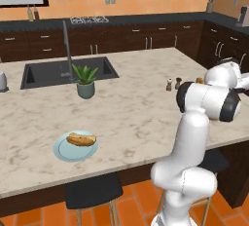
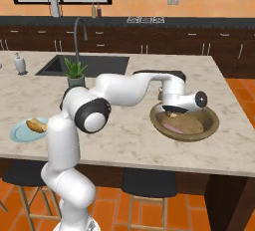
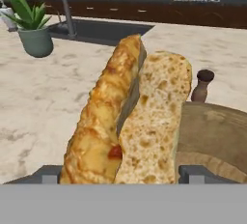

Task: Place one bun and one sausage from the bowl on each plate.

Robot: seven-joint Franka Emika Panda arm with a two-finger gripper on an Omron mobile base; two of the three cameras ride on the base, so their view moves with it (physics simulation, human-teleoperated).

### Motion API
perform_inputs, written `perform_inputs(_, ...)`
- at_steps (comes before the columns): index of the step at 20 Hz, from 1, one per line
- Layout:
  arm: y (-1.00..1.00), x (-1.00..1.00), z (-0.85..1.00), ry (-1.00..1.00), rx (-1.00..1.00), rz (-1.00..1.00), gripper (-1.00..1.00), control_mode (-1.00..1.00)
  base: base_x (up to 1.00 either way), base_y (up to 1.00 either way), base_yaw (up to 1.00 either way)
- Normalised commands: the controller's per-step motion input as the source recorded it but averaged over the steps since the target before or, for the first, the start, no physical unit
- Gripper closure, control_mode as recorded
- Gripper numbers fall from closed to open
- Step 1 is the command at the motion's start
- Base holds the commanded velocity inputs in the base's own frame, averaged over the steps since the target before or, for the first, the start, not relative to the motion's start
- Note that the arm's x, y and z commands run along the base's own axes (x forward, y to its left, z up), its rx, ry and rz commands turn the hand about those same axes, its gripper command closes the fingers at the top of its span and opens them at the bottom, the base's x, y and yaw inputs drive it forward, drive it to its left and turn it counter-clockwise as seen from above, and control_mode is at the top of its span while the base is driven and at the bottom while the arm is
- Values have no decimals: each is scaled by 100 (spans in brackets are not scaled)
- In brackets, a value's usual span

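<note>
From the right base view we see the wooden bowl (image 2: pixel 185 121) with a sausage (image 2: pixel 172 126) lying in it, the gripper (image 2: pixel 172 109) just above its far-left rim. The left base view hides that bowl behind our arm but shows the pale plate (image 1: pixel 75 147) carrying a bun already (image 1: pixel 80 139). A potted plant (image 1: pixel 85 81) and two shakers (image 1: pixel 173 83) stand on the counter (image 1: pixel 136 113) — well apart. In the hand view our fingers are clenched on a second bun (image 3: pixel 130 121), split open, beside the bowl's rim.

Two base views look down across one counter (image 1: pixel 146 108) from either side; the hand view sits close above it.
</note>
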Motion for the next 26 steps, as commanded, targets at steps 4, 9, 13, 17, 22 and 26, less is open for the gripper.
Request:
perform_inputs(4, 100, -98, 47, 0, -43, 16, 100, -100, 0, 0, 0)
perform_inputs(9, 100, -100, 50, 0, -43, 17, 100, -100, 0, 0, 0)
perform_inputs(13, 100, -87, 73, 5, -41, 22, 100, -100, 0, 0, 0)
perform_inputs(17, 100, -87, 76, 10, -42, 25, 100, -100, 0, 0, 0)
perform_inputs(22, 100, -96, 58, 12, -41, 32, 100, -100, 0, 0, 0)
perform_inputs(26, 100, -44, 6, 6, -30, 33, 100, -100, 0, 0, 0)
